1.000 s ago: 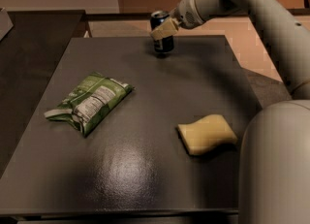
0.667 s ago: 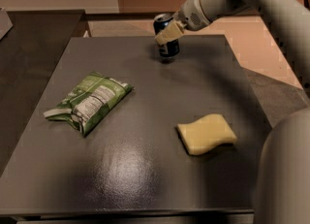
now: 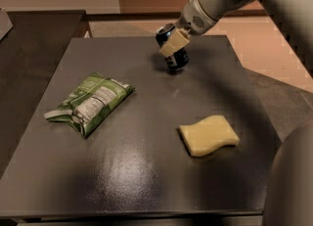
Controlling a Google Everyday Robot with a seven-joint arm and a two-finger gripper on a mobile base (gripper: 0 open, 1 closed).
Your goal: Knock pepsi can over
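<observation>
The pepsi can is dark navy blue with a silver top. It stands near the far middle of the dark table and leans, its top tipped to the left and away. My gripper comes in from the upper right and is pressed against the can's upper half, with a beige part lying across the can's front. The can's top is partly hidden behind the gripper.
A green crinkled snack bag lies on the table's left side. A yellow sponge lies at the right front. The table's far edge is just behind the can. The robot's own body fills the lower right corner.
The gripper and the can have moved together toward the front and slightly right. The can stood nearly upright before and now leans.
</observation>
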